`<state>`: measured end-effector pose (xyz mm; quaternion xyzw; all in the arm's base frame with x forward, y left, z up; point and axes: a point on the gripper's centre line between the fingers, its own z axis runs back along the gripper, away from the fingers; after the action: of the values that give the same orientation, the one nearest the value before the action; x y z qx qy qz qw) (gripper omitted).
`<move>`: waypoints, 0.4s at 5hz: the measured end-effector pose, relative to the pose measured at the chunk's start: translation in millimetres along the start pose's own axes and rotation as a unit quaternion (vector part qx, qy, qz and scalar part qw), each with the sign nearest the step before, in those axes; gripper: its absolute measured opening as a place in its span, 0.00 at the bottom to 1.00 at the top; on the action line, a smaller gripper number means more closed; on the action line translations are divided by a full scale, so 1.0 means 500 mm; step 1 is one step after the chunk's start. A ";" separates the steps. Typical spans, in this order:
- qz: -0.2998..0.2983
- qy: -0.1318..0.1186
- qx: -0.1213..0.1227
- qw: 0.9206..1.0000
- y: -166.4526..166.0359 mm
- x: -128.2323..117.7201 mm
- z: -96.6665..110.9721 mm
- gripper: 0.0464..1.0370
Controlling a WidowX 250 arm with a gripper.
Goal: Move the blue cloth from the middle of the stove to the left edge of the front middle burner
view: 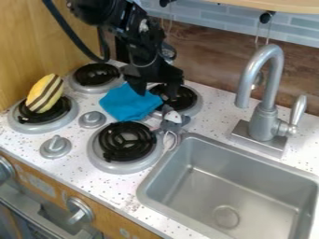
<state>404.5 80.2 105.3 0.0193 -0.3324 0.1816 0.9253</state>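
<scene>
The black gripper hangs over the rear right burner, its two fingers spread apart with nothing seen between them. Its left finger overlaps the upper edge of a blue cloth in the view; whether they touch I cannot tell. The cloth lies crumpled among the burners. Just below the gripper, a small grey plush mouse rests between the rear right burner and the sink, its pale string tail hanging toward the sink rim. A yellow and brown striped plush toy leans on the left burner.
Black-coiled burners stand at the back, rear right and front, with two grey knobs between them. The metal sink fills the lower right. Behind it rises a tall curved faucet. A wooden wall borders the left.
</scene>
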 end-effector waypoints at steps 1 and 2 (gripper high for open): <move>0.050 -0.013 0.035 0.998 0.043 0.033 0.008 0.97; 0.082 -0.016 0.067 0.994 0.079 0.052 -0.007 0.97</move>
<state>411.2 126.1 115.3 0.0567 -0.3344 0.2786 0.8985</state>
